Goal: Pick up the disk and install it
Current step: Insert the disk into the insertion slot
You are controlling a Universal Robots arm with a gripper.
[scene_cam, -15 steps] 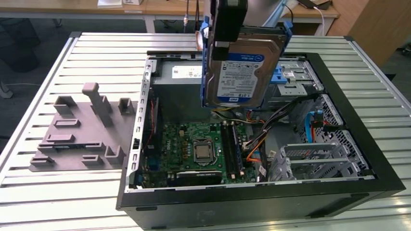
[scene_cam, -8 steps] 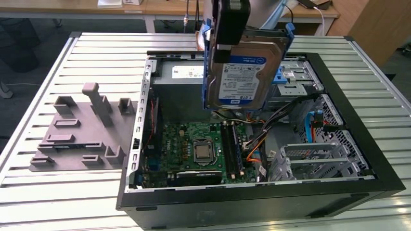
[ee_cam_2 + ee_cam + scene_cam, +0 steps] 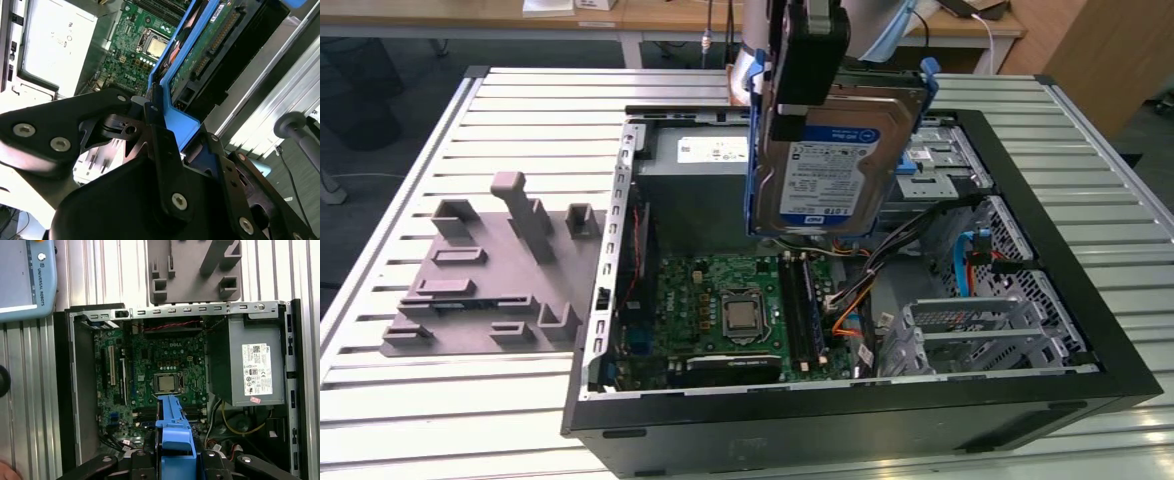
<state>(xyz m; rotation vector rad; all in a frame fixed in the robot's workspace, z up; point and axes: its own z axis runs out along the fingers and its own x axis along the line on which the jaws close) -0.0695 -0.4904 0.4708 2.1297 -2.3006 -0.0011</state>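
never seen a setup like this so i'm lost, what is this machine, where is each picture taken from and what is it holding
This is one robot arm working over a slatted metal table. The exterior view comes from a camera off the arm. Both wrist views come from cameras riding near the arm's wrist, looking past its gripper into the work below.

On the table lies an open computer case, with its green motherboard and grey power supply exposed. Beside the case, on the exterior view's left, sits a grey moulded fixture.

The black fingers are shut on the disk, a silver hard drive in a blue carrier frame. It is held upright above the case and is not yet installed.
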